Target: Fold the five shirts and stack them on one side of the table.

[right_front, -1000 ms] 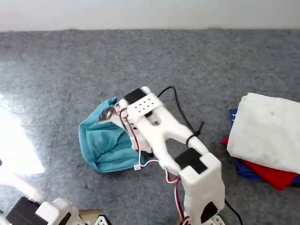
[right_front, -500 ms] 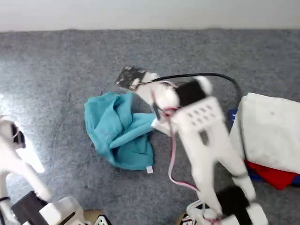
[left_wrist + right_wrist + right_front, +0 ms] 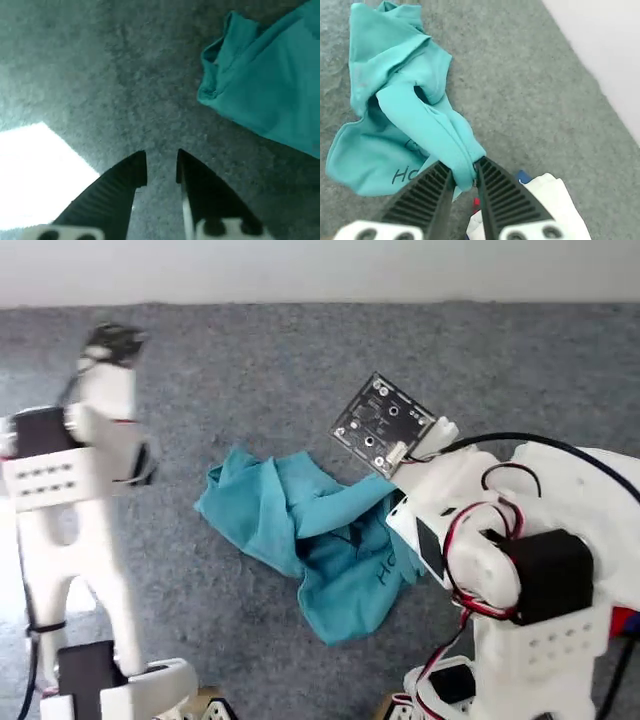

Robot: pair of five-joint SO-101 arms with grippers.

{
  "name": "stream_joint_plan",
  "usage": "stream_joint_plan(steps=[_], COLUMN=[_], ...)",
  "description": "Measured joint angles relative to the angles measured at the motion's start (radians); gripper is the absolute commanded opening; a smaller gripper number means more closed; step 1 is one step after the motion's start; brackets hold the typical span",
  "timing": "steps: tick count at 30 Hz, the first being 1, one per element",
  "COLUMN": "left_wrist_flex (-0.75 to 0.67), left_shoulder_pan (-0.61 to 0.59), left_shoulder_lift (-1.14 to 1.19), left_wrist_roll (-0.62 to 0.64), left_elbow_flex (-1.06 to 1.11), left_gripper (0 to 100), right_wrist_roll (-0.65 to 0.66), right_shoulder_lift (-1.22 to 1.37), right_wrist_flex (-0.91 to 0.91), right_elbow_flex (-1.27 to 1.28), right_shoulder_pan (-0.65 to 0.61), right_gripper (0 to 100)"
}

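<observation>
Shirt (image 3: 300, 530) sprawls open across the tabletop (image 3: 250, 370), dragged out by the right hand (image 3: 463, 172) gripping one teal fold; left hand (image 3: 161, 167), narrowly parted and empty, has swung in; folding awaits.

a robot test bench, it seems: a grey felt-covered table (image 3: 250, 360) against a plain white wall (image 3: 320, 270).

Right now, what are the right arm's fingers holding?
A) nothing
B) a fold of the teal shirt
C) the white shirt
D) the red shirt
B. In the right wrist view, the right gripper has its fingers shut on a bunched fold of the teal shirt. The white shirt lies apart on the table, untouched.
</observation>
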Motion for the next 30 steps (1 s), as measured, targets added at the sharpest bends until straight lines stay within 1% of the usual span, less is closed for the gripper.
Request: stream_joint_plan(steps=[3, 5, 9, 14, 18, 22, 30], left_wrist_flex=[-0.069, -0.115, -0.170, -0.215, -0.218, -0.218, -0.189], left_shoulder_pan=[0.117, 0.170, 0.230, 0.285, 0.327, 0.358, 0.428], left_shoulder_lift=[0.000, 0.015, 0.130, 0.325, 0.486, 0.640, 0.937], left_wrist_roll=[0.064, 0.100, 0.173, 0.190, 0.190, 0.190, 0.190], left_elbow_flex=[0.000, -0.002, -0.002, -0.043, -0.163, -0.336, -0.641], left_gripper=[17, 20, 23, 23, 23, 23, 23], right_wrist_roll=[0.000, 0.000, 0.000, 0.000, 0.000, 0.000, -0.031], right_shoulder_lift=[-0.014, -0.028, -0.075, -0.160, -0.227, -0.285, -0.315], right_wrist_flex=[0.000, 0.000, 0.000, 0.000, 0.000, 0.000, 0.000], right_elbow_flex=[0.034, 0.060, 0.124, 0.279, 0.434, 0.539, 0.594], right_shoulder_pan=[0.000, 0.002, 0.002, 0.000, 0.002, 0.000, 0.003], right_gripper=[0.8, 0.8, 0.8, 0.9, 0.9, 0.9, 0.9])
